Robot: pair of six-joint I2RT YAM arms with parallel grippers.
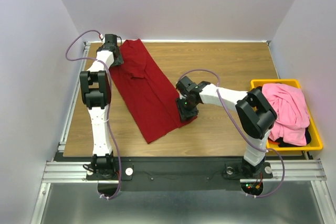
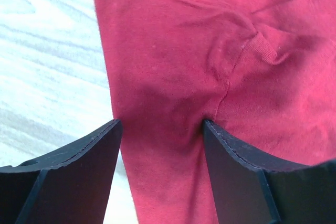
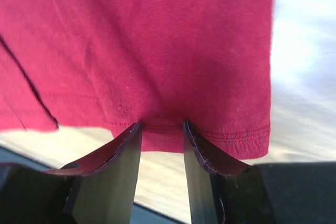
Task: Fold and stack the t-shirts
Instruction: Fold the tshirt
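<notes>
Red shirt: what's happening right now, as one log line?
red shirt: spread on table | left claw: open, straddling cloth at far end | right claw: open, at bottom hem | pink shirt: in yellow bin

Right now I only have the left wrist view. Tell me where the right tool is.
Observer: The right tool straddles the hem of the dark red t-shirt, jaws apart.
Operator: Report how the shirt lies.
Observer: As a long strip, slanting from the far-left corner of the table towards its middle.
Operator: Name what is left to fold.
Observer: A pink t-shirt lies heaped in the yellow bin on the right, over black cloth.
</notes>
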